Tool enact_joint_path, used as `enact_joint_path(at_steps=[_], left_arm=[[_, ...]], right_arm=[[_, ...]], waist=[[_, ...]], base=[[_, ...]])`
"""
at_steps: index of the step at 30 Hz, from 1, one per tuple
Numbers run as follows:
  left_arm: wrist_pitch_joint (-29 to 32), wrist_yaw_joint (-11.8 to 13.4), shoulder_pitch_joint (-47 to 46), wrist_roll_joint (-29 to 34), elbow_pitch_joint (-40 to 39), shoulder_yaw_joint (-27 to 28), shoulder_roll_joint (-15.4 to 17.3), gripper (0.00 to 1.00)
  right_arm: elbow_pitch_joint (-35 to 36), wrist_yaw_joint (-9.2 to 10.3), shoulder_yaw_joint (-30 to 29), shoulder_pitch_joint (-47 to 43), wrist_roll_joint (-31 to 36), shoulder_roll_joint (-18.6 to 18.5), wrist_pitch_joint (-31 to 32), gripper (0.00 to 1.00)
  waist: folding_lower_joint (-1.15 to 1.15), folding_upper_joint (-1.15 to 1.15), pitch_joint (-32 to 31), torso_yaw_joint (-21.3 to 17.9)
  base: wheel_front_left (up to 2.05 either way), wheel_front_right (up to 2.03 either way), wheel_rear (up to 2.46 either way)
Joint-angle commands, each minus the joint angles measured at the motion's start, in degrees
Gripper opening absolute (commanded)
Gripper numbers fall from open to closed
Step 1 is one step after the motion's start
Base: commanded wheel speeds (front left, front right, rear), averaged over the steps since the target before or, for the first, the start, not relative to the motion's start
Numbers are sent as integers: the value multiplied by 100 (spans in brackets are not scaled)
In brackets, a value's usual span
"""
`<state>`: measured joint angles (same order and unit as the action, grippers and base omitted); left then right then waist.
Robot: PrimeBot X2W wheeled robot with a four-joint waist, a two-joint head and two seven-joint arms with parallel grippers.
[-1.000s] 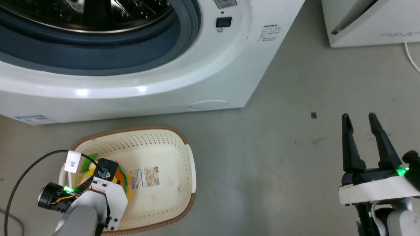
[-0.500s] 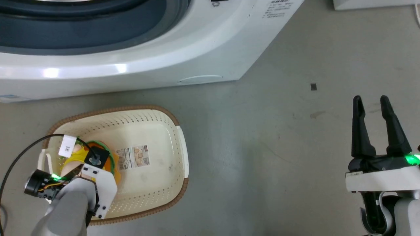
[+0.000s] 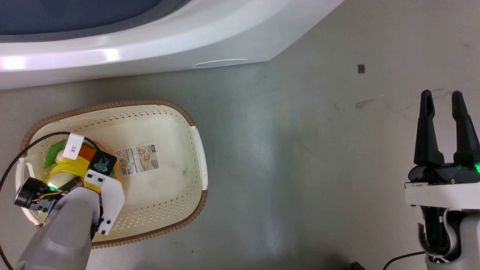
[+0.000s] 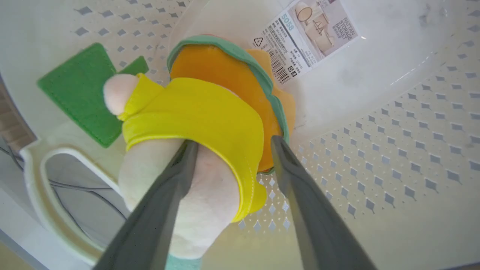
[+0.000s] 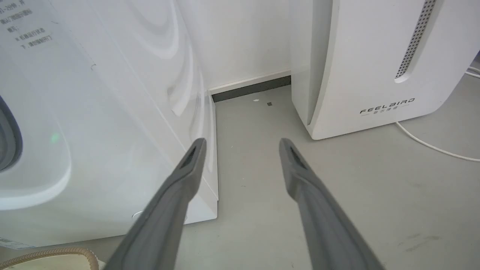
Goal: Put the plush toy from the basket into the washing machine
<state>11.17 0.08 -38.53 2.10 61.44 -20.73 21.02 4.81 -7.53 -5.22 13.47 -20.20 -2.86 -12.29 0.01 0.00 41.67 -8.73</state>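
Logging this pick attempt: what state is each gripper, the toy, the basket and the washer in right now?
left gripper: open, fingers straddling the plush toy.
plush toy: lying in the basket, between those fingers.
basket: upright on the floor, holding the plush toy.
washing machine: grey seal uncovered, so the door looks open.
right gripper: open, empty, above the floor.
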Motion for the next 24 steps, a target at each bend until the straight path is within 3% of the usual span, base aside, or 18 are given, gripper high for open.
enact_joint_path(at_steps=[1,3,4,5,6,18,24], left_arm=[[58,43,-224,-29,224,-94,62,100],[94,44,-319,-56,342,-135,58,100],[122,37,-361,-71,401,-156,57,69],[145,34,-402,-81,460,-182,60,29],[166,25,-439,-90,519,-208,66,0],[230,-70,-800,-234,1225,-516,154,0],[-30,-189,-684,-366,1251,-536,-33,0]], right_arm=[[55,4,-28,151,-105,-1,-63,100],[58,4,-42,183,-141,-1,-86,100],[58,4,-51,197,-161,-1,-98,100],[57,4,-60,210,-180,-1,-110,100],[58,4,-70,222,-198,-1,-122,100],[28,4,-201,311,-421,-1,-266,100],[-96,4,-242,161,-371,-1,-271,100]], waist=[[-1,0,97,-39],[-1,0,155,-60],[-1,0,181,-73],[-1,0,207,-86],[-1,0,232,-100],[-1,0,352,-218],[-1,0,-89,-122]], base=[[0,0,0],[0,0,0],[0,0,0],[0,0,0],[0,0,0],[0,0,0],[0,0,0]])
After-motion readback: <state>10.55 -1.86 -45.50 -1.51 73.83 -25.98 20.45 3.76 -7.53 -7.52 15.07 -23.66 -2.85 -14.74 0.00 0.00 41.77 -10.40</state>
